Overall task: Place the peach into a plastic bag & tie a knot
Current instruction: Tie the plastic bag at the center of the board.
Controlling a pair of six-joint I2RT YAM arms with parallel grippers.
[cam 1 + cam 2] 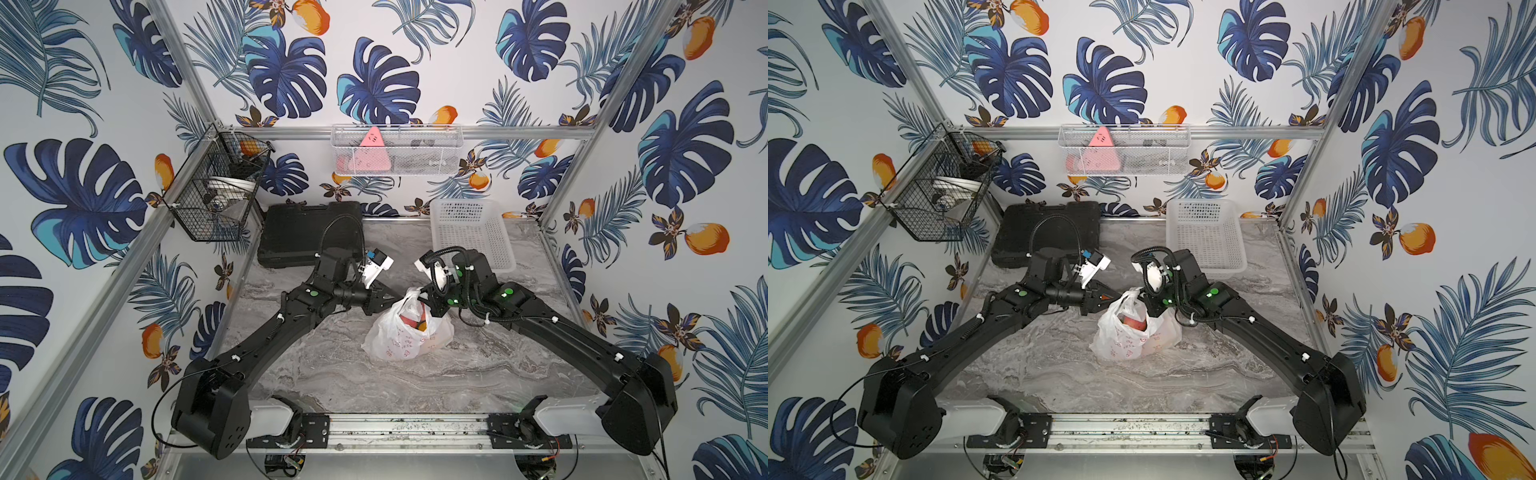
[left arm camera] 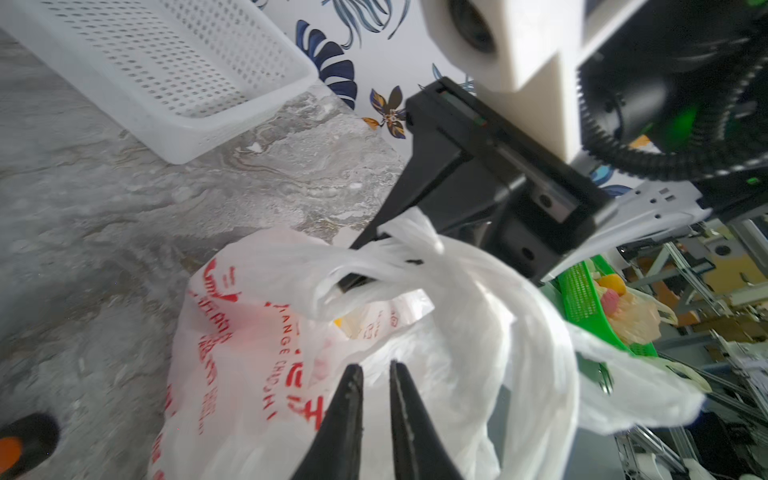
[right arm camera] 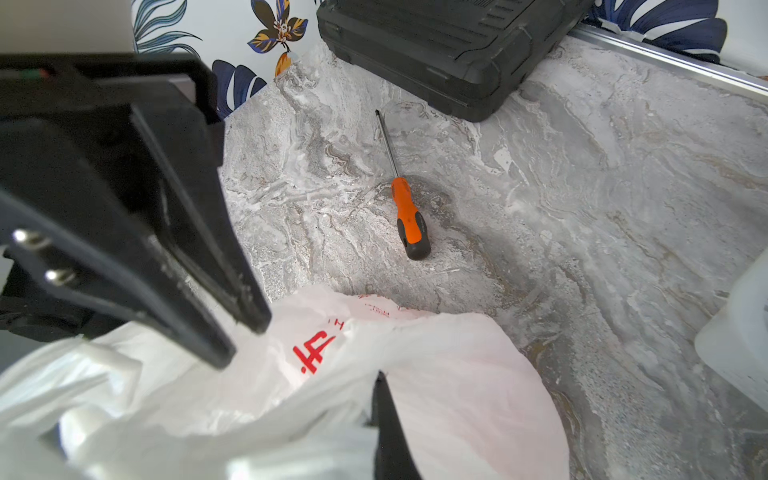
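The plastic bag (image 1: 399, 340) (image 1: 1121, 345), thin white with red print, stands mid-table with its mouth gaping. The peach (image 1: 409, 320) (image 1: 1133, 322) shows red and orange inside it. My right gripper (image 1: 426, 293) (image 3: 380, 386) is shut on a twisted white handle (image 2: 395, 253) at the bag's top and holds it up. My left gripper (image 1: 392, 298) (image 2: 376, 365) hovers at the bag's left top edge. Its jaws stand a narrow gap apart with nothing pinched between them. In the right wrist view its fingertips (image 3: 245, 316) hang just above the bag (image 3: 457, 395). No knot is in view.
An orange-handled screwdriver (image 3: 409, 220) lies on the marble table left of the bag, under my left arm. A black case (image 1: 309, 232) sits at the back left and a white perforated basket (image 1: 471, 232) at the back right. Wire baskets (image 1: 216, 187) (image 1: 397, 149) hang on the walls.
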